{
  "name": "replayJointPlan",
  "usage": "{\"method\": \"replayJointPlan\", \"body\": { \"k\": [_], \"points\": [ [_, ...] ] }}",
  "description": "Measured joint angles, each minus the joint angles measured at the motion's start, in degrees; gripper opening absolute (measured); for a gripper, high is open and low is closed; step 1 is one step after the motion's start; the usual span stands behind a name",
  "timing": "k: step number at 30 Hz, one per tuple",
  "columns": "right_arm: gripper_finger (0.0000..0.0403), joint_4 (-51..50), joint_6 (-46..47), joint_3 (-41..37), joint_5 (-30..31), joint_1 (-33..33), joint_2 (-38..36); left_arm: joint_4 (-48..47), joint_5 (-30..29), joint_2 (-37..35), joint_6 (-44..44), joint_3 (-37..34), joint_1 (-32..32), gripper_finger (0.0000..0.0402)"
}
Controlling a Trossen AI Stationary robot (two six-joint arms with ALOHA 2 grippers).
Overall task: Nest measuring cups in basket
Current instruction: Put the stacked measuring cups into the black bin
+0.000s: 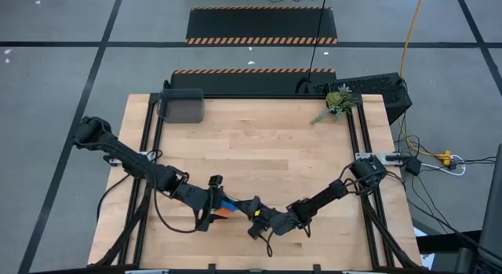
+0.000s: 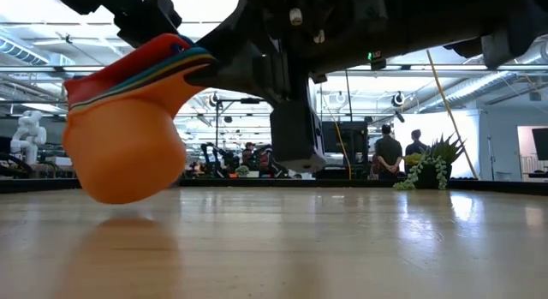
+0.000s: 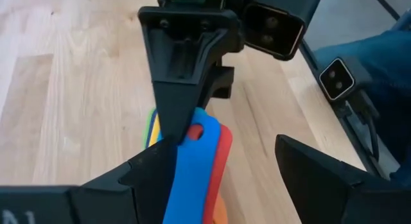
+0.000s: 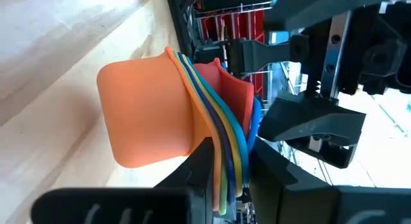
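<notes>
**Pincer on the handles: a nested stack held over the counter, basket far off**

Right pincer (image 4: 225,166) is clenched on the fanned handles of the measuring cups (image 4: 154,115), all nested into one stack with the orange cup outermost. The stack hangs tilted just above the counter (image 2: 342,248) near its front edge, not resting on it as far as the low view shows. Left pincer (image 3: 225,172) stands released, its fingers spread either side of the blue handle (image 3: 192,166) without closing on it.

Judged by look, the cups are thin moulded plastic: light, stiff, smooth and likely slippery, with rounded bowls and short flat tabs. The layered handles are the sound place to grip; pinching there keeps the set together, though a loose inner cup could slide out if the stack tips mouth-down.

Farther back, the dark grey basket (image 1: 181,106) sits at the counter's far left corner, well apart from the cups. A green plant sprig (image 1: 336,103) lies at the far right.
</notes>
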Motion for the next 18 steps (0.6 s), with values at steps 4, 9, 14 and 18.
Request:
{"method": "replayJointPlan", "body": {
  "k": [4,9,14,18],
  "points": [
    [0.0051,-0.51,0.52,-0.02,-0.11,0.02,0.00,-1.28,-0.21,0.00,-0.02,0.00,-0.12,0.0266],
    [0.0051,-1.82,1.23,-0.04,-0.23,0.07,0.01,-5.59,-2.78,-1.07,-0.46,0.02,-0.16,0.0266],
    [0.0052,-2.63,1.73,-0.04,-0.19,0.07,0.00,-9.71,-2.80,-0.93,-1.07,-0.03,0.02,0.0266],
    [0.0052,-3.11,1.34,-0.04,-0.19,0.09,0.00,-9.03,-1.86,-0.92,-1.66,-0.02,-0.46,0.0266]
  ]
}}
